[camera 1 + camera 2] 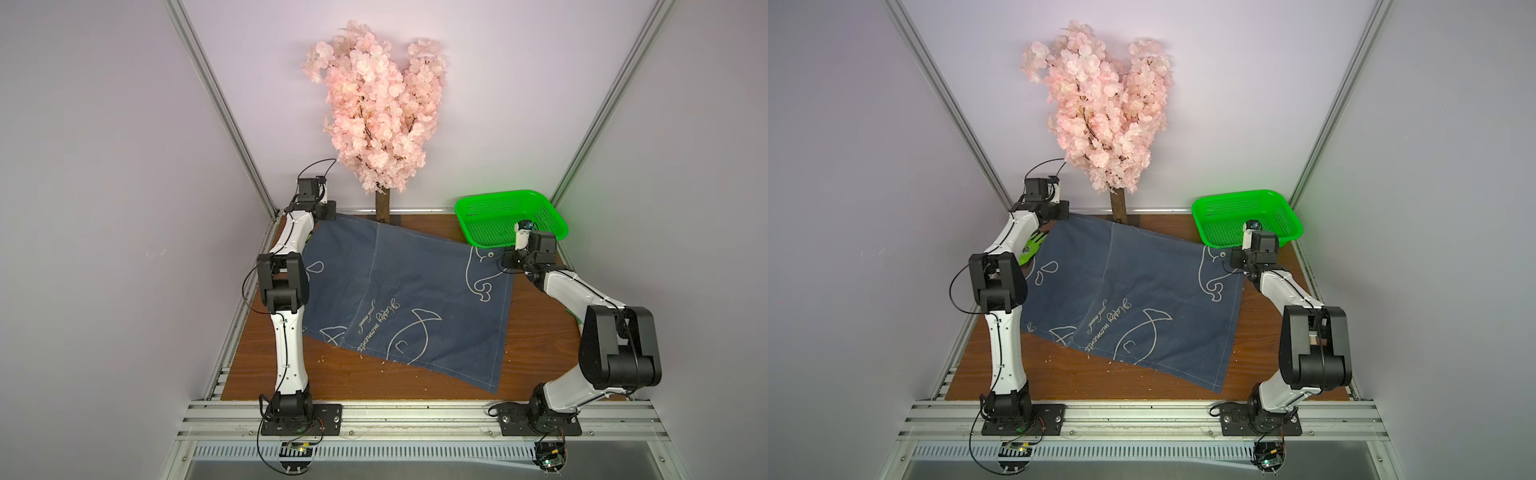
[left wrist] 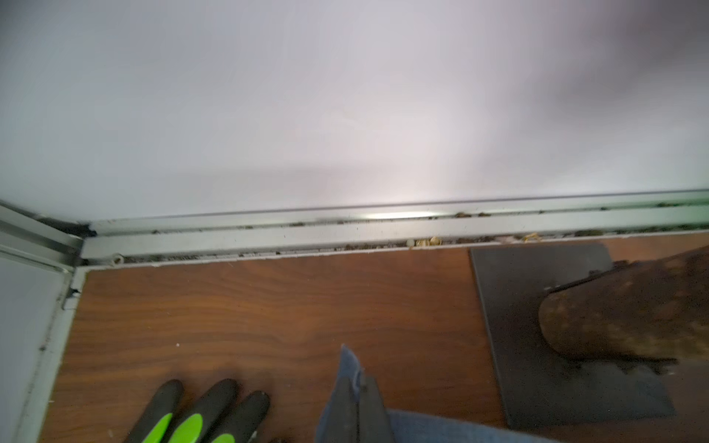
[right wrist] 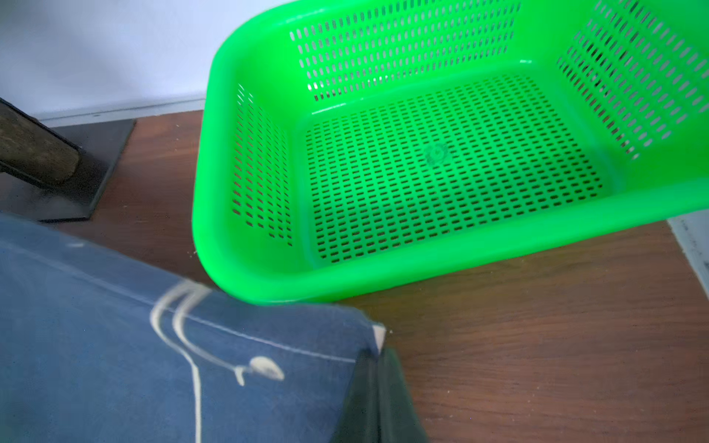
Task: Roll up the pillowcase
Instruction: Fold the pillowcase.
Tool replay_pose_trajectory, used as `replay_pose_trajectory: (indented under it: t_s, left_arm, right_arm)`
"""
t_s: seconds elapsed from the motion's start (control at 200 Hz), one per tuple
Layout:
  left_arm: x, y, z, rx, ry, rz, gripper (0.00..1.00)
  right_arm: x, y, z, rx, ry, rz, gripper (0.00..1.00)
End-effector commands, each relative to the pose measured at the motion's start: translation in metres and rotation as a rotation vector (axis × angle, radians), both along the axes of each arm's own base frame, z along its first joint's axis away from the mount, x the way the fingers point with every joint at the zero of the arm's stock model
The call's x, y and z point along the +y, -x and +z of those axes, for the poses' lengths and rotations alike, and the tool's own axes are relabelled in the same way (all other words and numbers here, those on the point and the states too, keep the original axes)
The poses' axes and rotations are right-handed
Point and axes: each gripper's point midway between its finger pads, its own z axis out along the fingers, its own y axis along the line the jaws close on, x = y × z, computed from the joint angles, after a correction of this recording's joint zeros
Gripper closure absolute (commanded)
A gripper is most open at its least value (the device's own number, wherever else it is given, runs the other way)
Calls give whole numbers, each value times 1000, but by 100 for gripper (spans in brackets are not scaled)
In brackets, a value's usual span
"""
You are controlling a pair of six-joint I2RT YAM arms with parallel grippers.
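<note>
Left fingers (image 2: 376,414) and right fingers (image 3: 395,402) each clenched on a far corner of the pillowcase (image 1: 407,299) spread across the bench (image 1: 374,378) (basket (image 3: 383,276) crowding the right one), and pinches this thin could slip mid-roll.

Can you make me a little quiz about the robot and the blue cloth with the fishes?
1. True or false: something lies in the green basket.
2. What do the left gripper and the right gripper pinch? A) the far corners of the pillowcase B) a spoon C) a cup
3. Fill in: the tree behind the pillowcase has ___ blossoms.

Key:
1. False, the basket is empty.
2. A, each gripper is shut on a corner of the cloth.
3. Pink.
</note>
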Motion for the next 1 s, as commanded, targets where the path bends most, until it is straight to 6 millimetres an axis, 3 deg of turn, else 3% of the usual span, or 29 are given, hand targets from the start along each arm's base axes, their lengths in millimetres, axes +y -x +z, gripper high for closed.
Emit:
replay_pose_trajectory:
  t_s: [0.0,0.13,0.21,0.58,0.781,0.996]
  left_arm:
    - [15,-2,35,-101,6,27,100]
    - [10,-1,65,-201,15,1,100]
    - [8,7,72,-228,19,-5,100]
    - [12,42,62,-228,-59,-53,100]
    - [12,32,64,-250,-56,-72,100]
    - [-13,24,69,-313,-48,-123,100]
  right_arm:
    - [-19,2,21,-68,76,-16,96]
    - [-22,-2,36,-126,65,18,96]
    - [-16,-1,42,-146,47,61,96]
    - [13,43,55,-185,67,247,95]
    - [-12,44,61,-188,145,167,96]
    - [-54,30,88,-242,225,75,96]
